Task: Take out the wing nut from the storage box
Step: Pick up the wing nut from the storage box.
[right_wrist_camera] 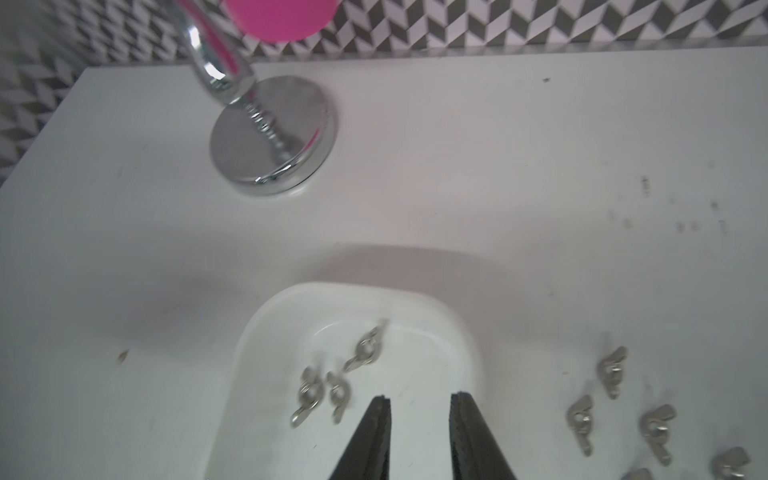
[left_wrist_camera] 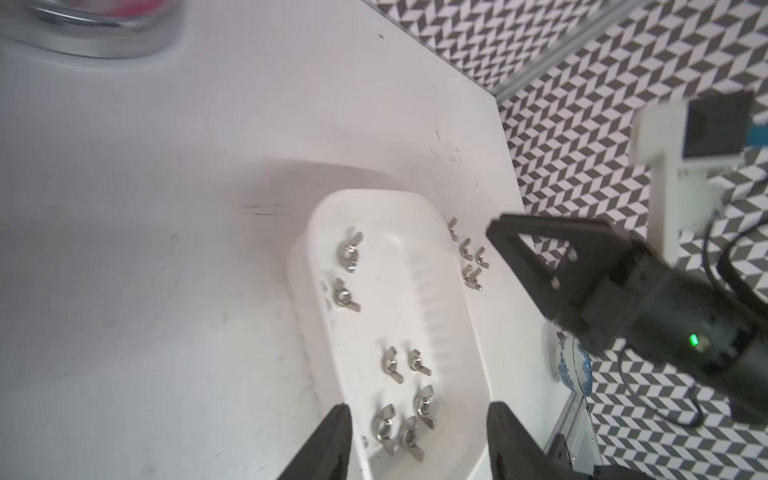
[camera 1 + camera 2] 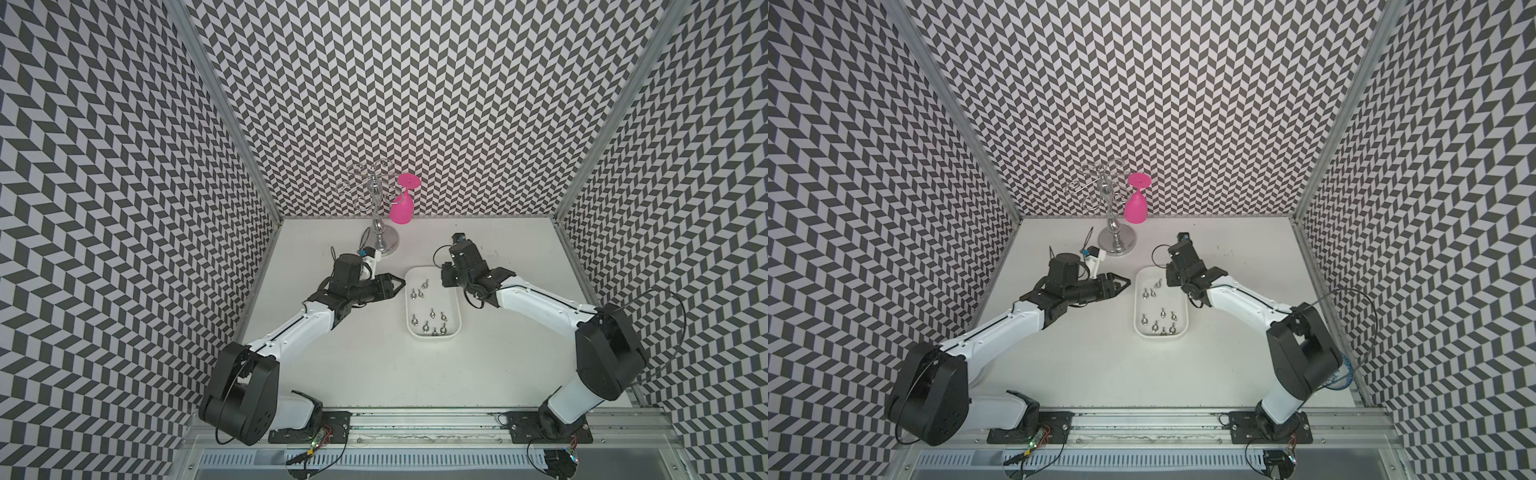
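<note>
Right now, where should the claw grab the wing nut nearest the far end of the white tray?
Probably from straight above, pinching the wing nut across its two wings: it lies low on the storage box floor, and the raised rim blocks a sideways approach. It sits apart from its neighbours, near the open right claw.

Wing nuts [image 2: 390, 365] are lying inside the storage box [image 2: 374, 195], loose nuts [image 2: 471, 276] just outside it; the left gripper's [image 2: 419, 407] 2 fingers [image 2: 332, 440] are hovering spread above it.
</note>
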`<act>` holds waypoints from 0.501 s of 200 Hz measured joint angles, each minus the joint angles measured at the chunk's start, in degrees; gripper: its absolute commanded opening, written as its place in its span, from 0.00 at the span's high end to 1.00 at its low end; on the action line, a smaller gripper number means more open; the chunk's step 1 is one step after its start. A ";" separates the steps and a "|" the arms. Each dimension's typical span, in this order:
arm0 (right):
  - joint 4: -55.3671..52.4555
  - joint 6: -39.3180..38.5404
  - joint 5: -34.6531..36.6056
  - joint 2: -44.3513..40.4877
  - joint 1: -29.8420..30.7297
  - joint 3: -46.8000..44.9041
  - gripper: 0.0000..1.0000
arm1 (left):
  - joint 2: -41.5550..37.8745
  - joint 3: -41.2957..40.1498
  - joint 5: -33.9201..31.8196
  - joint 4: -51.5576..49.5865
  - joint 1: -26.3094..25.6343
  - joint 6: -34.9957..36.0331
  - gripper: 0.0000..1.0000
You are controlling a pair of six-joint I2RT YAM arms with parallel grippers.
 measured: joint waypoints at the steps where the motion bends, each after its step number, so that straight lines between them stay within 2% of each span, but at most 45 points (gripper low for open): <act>1: 0.02 0.02 -0.11 0.02 0.22 -0.09 0.70 | -0.11 -0.17 0.07 -0.04 0.24 0.00 0.44; 17: -0.17 0.42 -2.12 0.55 4.50 -1.84 0.70 | -1.01 -3.23 1.42 -0.59 4.55 -0.20 0.44; 37: -0.15 0.85 -3.65 2.91 6.34 -2.69 0.69 | -1.36 -5.99 3.39 -1.77 7.58 -0.24 0.44; 100: -0.24 1.11 -3.85 8.63 6.19 -2.75 0.67 | -3.87 -6.45 5.40 -4.76 8.26 1.53 0.44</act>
